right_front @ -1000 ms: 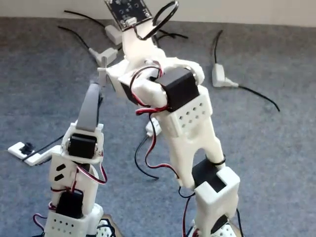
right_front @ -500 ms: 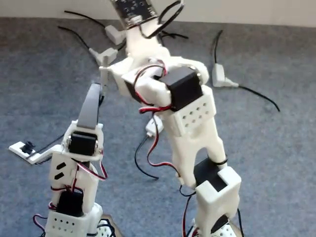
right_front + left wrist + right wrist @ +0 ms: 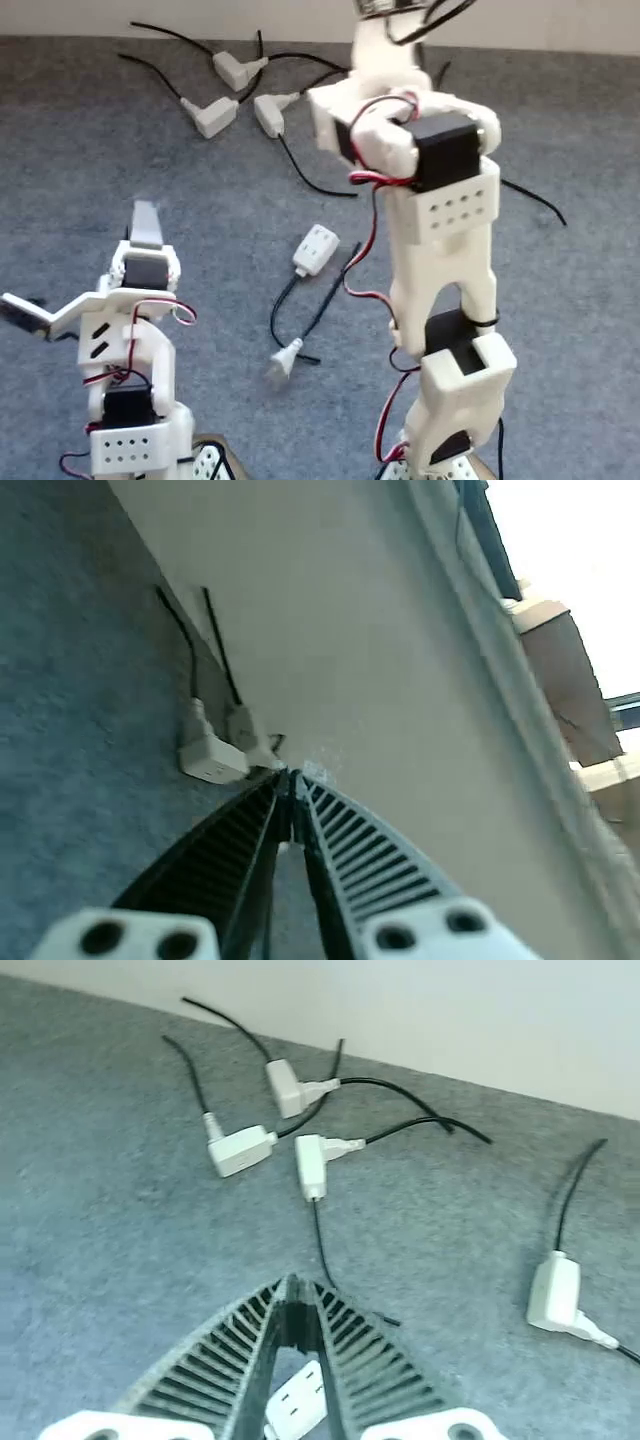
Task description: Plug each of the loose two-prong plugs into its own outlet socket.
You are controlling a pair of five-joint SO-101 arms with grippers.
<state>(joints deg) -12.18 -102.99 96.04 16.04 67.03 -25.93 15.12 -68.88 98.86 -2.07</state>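
Note:
A loose white outlet socket (image 3: 316, 248) lies mid-carpet, its black cord curling toward me. A loose two-prong plug (image 3: 283, 362) rests nearer, on the end of another black cord. My left gripper (image 3: 145, 222) is shut and empty, pointing up and away at the lower left. In its wrist view the left gripper (image 3: 290, 780) aims at the wall. My right gripper (image 3: 293, 1285) is shut and empty, high above the carpet. The loose socket (image 3: 298, 1398) shows beneath its fingers.
Three joined plug-and-socket pairs (image 3: 232, 70), (image 3: 208, 115), (image 3: 268, 112) lie at the far left, cords trailing to the wall. Another pair (image 3: 555, 1295) lies to the right. The tall right arm (image 3: 440, 200) stands right of centre. Grey carpet lies open at the near right.
Both arms have drawn back from the far-left cluster. The right arm swung right and rose; the left arm folded back toward its base. A joined pair and the loose socket are now uncovered; the loose plug is new on the carpet.

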